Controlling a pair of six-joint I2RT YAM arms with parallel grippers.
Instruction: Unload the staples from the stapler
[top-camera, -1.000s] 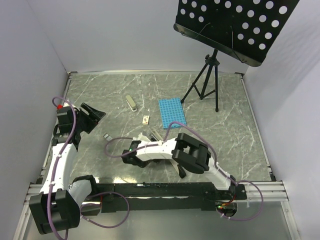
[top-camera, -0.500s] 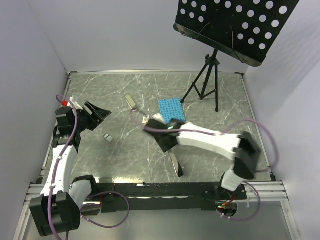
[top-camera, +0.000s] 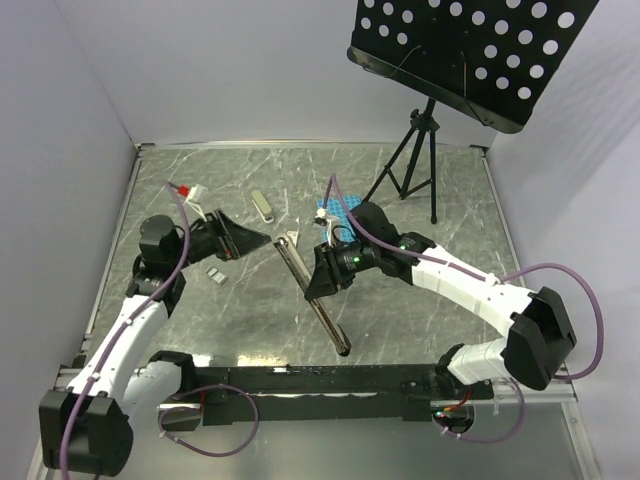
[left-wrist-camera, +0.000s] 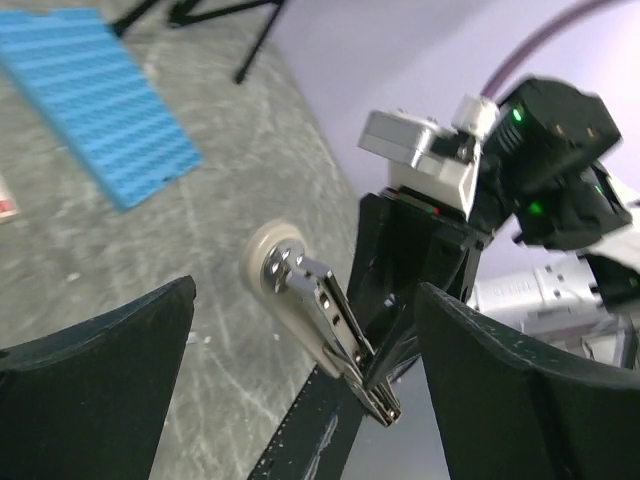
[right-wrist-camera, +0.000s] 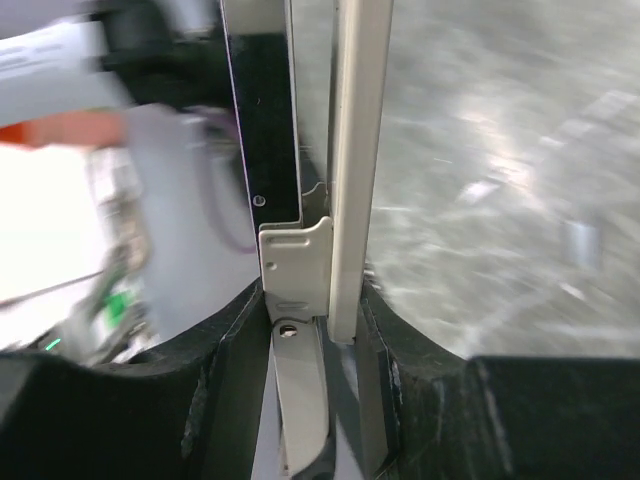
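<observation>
Right fingers (right-wrist-camera: 215, 400): pinching the stapler (top-camera: 330, 325) at frame centre; we're still moving it.
Left fingers (left-wrist-camera: 520, 400): spread; we centre them on its metal strip (left-wrist-camera: 335, 330).

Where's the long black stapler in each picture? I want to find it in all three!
Top external: the slim black stapler with a silvery metal strip slants through the middle of the picture.
Left wrist: the stapler is at lower centre, with its silvery strip and pale round end showing.
Right wrist: it runs top to bottom through the centre.
Shared landmark: the grey marbled table top.
</observation>
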